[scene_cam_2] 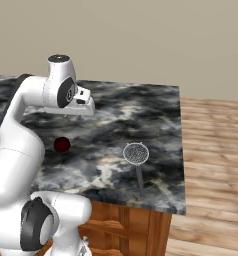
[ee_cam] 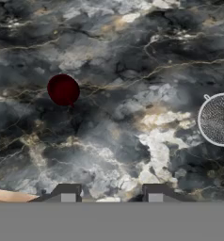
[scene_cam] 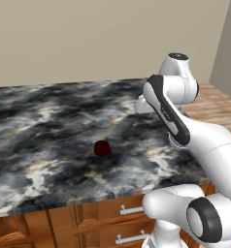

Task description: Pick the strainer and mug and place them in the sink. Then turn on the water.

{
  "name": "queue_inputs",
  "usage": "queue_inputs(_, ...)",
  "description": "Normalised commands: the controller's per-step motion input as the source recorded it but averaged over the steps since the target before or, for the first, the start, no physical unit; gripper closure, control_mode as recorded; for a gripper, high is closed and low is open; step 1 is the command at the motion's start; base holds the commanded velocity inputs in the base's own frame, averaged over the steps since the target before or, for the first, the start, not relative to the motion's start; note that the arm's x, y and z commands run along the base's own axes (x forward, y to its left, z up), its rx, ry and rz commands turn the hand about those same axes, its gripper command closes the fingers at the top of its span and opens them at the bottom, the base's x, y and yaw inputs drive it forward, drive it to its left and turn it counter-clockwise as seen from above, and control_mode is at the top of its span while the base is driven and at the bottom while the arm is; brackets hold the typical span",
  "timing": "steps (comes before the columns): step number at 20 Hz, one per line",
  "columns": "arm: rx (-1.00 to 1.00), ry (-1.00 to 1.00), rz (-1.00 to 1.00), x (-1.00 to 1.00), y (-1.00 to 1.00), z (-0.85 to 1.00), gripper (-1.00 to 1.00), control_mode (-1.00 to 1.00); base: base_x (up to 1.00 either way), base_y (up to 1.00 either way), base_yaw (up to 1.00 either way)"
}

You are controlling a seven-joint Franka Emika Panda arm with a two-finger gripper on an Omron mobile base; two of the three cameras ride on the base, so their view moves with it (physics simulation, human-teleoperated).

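Note:
The dark maroon mug [scene_cam: 102,148] [scene_cam_2: 62,145] stands alone on the marbled counter [scene_cam: 49,111]. In the hand view the mug [ee_cam: 63,89] lies upper left. The silvery mesh strainer [scene_cam_2: 136,153] [ee_cam: 219,119] rests to the mug's right, its thin handle pointing toward the counter's front edge. My gripper [scene_cam_2: 84,108] [ee_cam: 111,194] hangs well above the counter, between the two and pointing down. Its fingers stand apart with nothing between them. The sink and the water are out of view.
The counter [scene_cam_2: 141,110] ends at a right edge close to the strainer, with wooden floor [scene_cam_2: 211,150] beyond. Wooden drawers [scene_cam: 103,218] run under the front edge. A beige wall [scene_cam: 88,38] backs the counter.

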Motion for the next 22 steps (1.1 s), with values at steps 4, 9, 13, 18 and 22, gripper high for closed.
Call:
queue_inputs(4, 0.00, 0.00, 0.00, 0.00, -0.21, -0.06, -1.00, -1.00, 0.00, 0.00, 0.00)
queue_inputs(9, 0.00, 0.00, 0.02, 0.00, -0.66, -0.24, -1.00, -1.00, 0.00, 0.00, 0.00)
queue_inputs(13, 0.00, 0.00, 0.02, 0.00, -0.69, -0.27, -1.00, -1.00, 0.00, 0.00, 0.00)
queue_inputs(18, 0.00, 0.00, 0.01, 0.00, -0.59, -0.24, -1.00, -1.00, 0.00, 0.00, 0.00)
queue_inputs(22, 0.00, 0.03, 0.00, 0.00, -0.46, -0.24, -1.00, -1.00, 0.00, 0.00, 0.00)
